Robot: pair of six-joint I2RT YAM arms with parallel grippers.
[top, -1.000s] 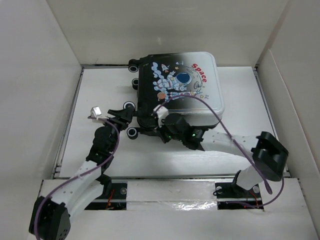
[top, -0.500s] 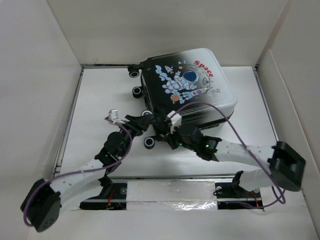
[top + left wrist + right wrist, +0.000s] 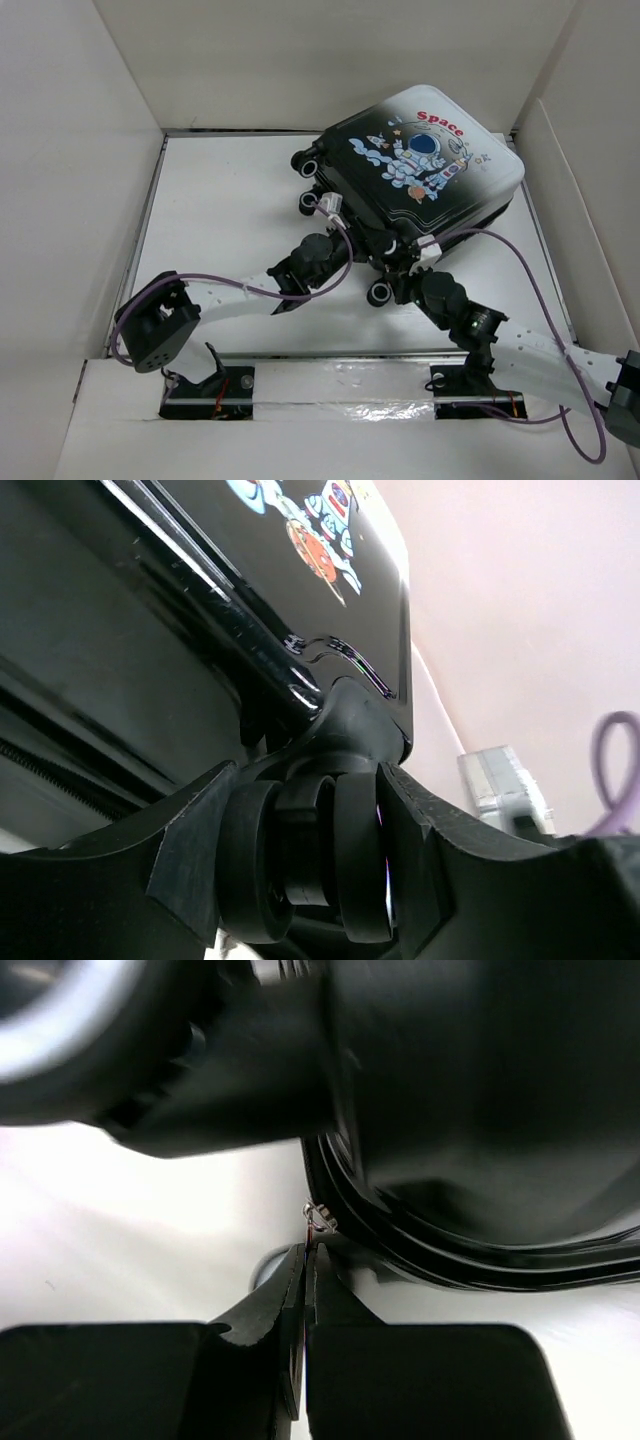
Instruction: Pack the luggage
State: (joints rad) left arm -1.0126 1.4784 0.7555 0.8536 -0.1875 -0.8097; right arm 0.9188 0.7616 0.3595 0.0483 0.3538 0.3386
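Observation:
The luggage (image 3: 425,165) lies closed at the back right of the table, astronaut and red "Space" lettering up, its caster wheels (image 3: 310,203) facing left and front. My left gripper (image 3: 350,243) is half open around one caster wheel (image 3: 310,860) at the case's near-left corner, a finger on each side (image 3: 190,850). The black shell (image 3: 200,570) fills the upper left of that view. My right gripper (image 3: 398,265) is shut on the small metal zipper pull (image 3: 317,1220) at the case's front edge, with the jaws pressed together (image 3: 305,1255). The dark shell (image 3: 480,1110) looms above.
White walls (image 3: 120,130) enclose the table on the left, back and right; the case nearly touches the right wall (image 3: 560,170). Another wheel (image 3: 380,293) sits just left of the right wrist. A raised ledge (image 3: 340,370) runs along the front.
The luggage has swung and slid to the right and toward the back corner. Both arms followed it, the left reaching far right, the right base link swinging out right.

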